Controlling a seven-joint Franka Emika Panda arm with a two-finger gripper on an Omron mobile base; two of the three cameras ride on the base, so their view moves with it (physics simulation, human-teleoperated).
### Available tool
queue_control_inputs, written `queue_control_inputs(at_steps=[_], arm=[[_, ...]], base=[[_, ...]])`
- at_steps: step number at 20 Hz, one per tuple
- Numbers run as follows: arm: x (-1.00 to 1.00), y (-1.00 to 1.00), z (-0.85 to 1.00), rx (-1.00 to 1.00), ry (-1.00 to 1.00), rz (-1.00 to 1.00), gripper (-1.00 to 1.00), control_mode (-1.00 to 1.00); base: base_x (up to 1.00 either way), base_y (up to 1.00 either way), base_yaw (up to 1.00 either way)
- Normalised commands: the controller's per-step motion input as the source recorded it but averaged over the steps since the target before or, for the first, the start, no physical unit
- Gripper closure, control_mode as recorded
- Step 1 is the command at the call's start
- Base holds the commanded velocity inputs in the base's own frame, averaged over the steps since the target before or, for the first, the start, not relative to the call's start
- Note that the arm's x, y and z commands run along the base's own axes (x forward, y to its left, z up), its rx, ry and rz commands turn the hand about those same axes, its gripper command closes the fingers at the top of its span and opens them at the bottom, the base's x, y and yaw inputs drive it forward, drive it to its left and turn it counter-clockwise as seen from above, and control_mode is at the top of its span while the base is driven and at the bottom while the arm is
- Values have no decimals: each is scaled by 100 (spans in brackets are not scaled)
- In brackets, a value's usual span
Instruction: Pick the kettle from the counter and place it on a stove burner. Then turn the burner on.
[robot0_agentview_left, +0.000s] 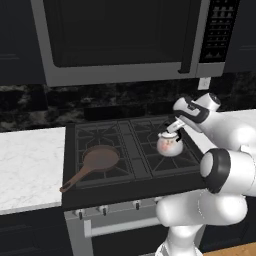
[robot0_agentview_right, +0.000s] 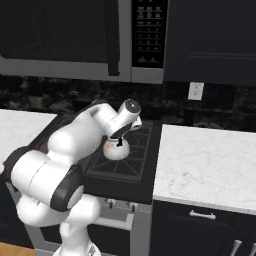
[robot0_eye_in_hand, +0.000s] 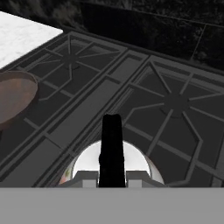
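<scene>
Round glossy kettle (robot0_agentview_left: 169, 144) over spoked grate (robot0_agentview_left: 172, 150)

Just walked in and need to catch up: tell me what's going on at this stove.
The robot arm's gripper is shut on the black handle of the kettle, over the front right stove burner. Whether the kettle sits on the grate or hangs just above it cannot be told. A brown frying pan rests on the front left burner. The counter lies to the right of the stove.
</scene>
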Motion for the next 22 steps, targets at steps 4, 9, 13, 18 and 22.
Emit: queue_control_inputs(at_steps=[4,9,13,18,22], arm=[[23,-3,-31,0,0,0,100,-100],[23,-10,-26,0,0,0,100,-100],[20,-11,-25,0,0,0,100,-100],[-3,-1,-31,-2,-1,4,100,-100],[-30,4,-29,-7,-8,6,100,-100]], base=[[0,0,0],[0,0,0],[0,0,0],[0,0,0],[0,0,0]])
